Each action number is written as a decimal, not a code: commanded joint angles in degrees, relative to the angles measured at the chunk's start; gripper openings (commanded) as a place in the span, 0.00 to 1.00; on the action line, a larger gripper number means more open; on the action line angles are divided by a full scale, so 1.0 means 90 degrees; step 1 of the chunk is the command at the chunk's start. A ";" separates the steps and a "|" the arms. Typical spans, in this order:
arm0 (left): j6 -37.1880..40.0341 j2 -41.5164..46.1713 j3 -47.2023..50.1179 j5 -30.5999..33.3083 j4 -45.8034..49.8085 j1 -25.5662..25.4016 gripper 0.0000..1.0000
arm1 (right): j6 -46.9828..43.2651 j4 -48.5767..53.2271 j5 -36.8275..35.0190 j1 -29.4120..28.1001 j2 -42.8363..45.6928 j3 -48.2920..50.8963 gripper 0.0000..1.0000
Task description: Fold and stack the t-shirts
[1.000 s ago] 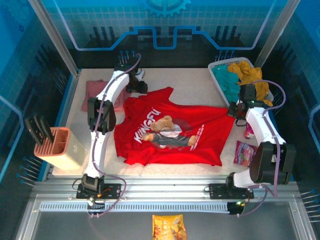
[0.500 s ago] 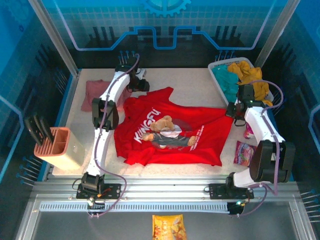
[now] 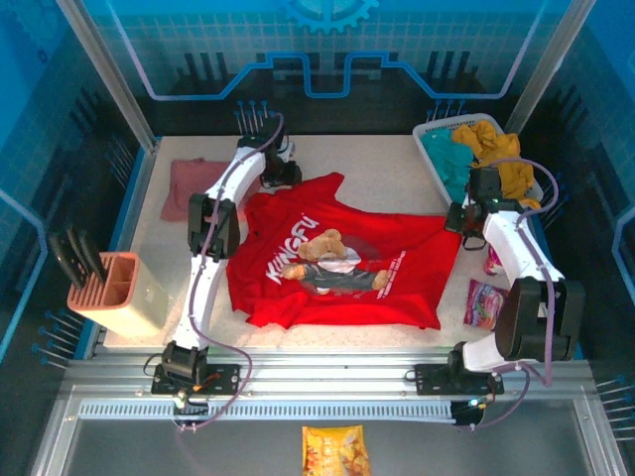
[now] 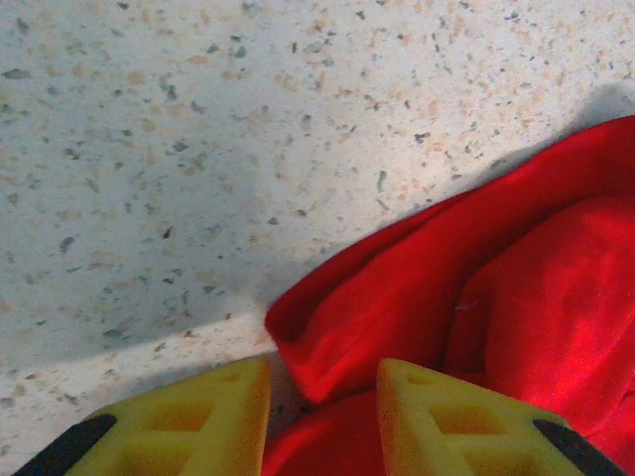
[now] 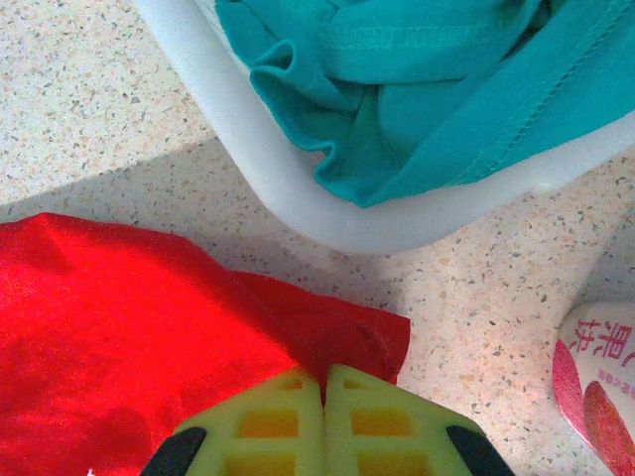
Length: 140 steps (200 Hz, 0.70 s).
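The red t-shirt [image 3: 337,258] lies spread print-up on the table, with a teddy bear and white lettering. Its far left edge [image 4: 496,288] is bunched into a fold that sits between the yellow fingers of my left gripper [image 4: 322,397]. That gripper [image 3: 281,174] stands open, with bare table showing beside its left finger. My right gripper [image 5: 324,382] is shut on the shirt's far right corner [image 5: 129,327], held above the table by the basket [image 3: 464,216]. The pink t-shirt [image 3: 193,178] lies folded flat at the far left, apart from both grippers.
A white basket [image 3: 427,132] of teal [image 5: 427,79] and mustard clothes stands at the far right, its wall [image 5: 298,188] close to my right gripper. Snack packets [image 3: 486,302] lie by the right arm. A peach knife holder [image 3: 119,293] stands at the near left.
My left gripper has shifted right along the far edge onto the red shirt's fold, and its jaws have narrowed. The right gripper holds its corner almost still.
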<state>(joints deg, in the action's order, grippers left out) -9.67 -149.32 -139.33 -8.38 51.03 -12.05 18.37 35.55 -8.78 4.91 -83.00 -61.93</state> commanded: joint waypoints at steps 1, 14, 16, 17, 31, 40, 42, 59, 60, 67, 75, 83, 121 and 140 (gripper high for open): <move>-0.0377 -0.0138 0.0152 0.0235 -0.0083 -0.0057 0.31 | -0.0083 0.0059 -0.0022 -0.0087 -0.0035 -0.0137 0.00; -0.0422 -0.0138 0.0156 0.0295 -0.0057 -0.0074 0.30 | -0.0099 0.0064 -0.0034 -0.0088 -0.0026 -0.0140 0.00; -0.0425 -0.0138 0.0158 0.0313 -0.0048 -0.0074 0.30 | -0.0098 0.0064 -0.0044 -0.0092 -0.0021 -0.0140 0.00; -0.0427 -0.0138 0.0153 0.0339 -0.0041 -0.0070 0.30 | -0.0098 0.0064 -0.0042 -0.0089 -0.0023 -0.0140 0.00; -0.0457 -0.0138 0.0144 0.0600 0.0033 -0.0095 0.29 | -0.0100 0.0064 -0.0049 -0.0084 -0.0006 -0.0140 0.00; -0.0482 -0.0131 0.0167 0.0711 0.0026 -0.0105 0.28 | -0.0098 0.0064 -0.0015 -0.0086 -0.0015 -0.0140 0.00; -0.0491 -0.0136 0.0173 0.0732 0.0025 -0.0101 0.28 | -0.0098 0.0056 -0.0010 -0.0086 -0.0008 -0.0140 0.00; -0.0556 -0.0129 0.0197 0.0862 0.0000 -0.0096 0.26 | -0.0088 0.0049 0.0017 -0.0106 -0.0021 -0.0130 0.00; -0.0556 -0.0124 0.0202 0.0858 -0.0008 -0.0096 0.26 | -0.0088 0.0047 0.0023 -0.0106 -0.0023 -0.0135 0.00; -0.0556 -0.0070 0.0282 0.0789 -0.0104 -0.0096 0.25 | -0.0088 0.0038 0.0022 -0.0108 -0.0026 -0.0122 0.00; -0.0574 0.0033 0.0443 0.0730 -0.0267 -0.0101 0.25 | -0.0102 0.0026 0.0016 -0.0112 -0.0026 -0.0107 0.00; -0.0604 0.0154 0.0623 0.0719 -0.0427 -0.0105 0.25 | -0.0105 0.0025 0.0018 -0.0106 -0.0035 -0.0101 0.00; -0.0602 0.0148 0.0563 0.0688 -0.0419 -0.0099 0.25 | -0.0114 0.0020 0.0018 -0.0116 -0.0046 -0.0138 0.00; -0.0625 0.0116 0.0626 0.0603 -0.0443 -0.0106 0.25 | -0.0113 0.0037 0.0018 -0.0120 -0.0045 -0.0150 0.00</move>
<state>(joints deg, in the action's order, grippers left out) -14.11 -148.46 -134.08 -1.96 46.63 -12.82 17.96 35.53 -8.73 4.75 -83.00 -61.93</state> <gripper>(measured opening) 0.250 0.063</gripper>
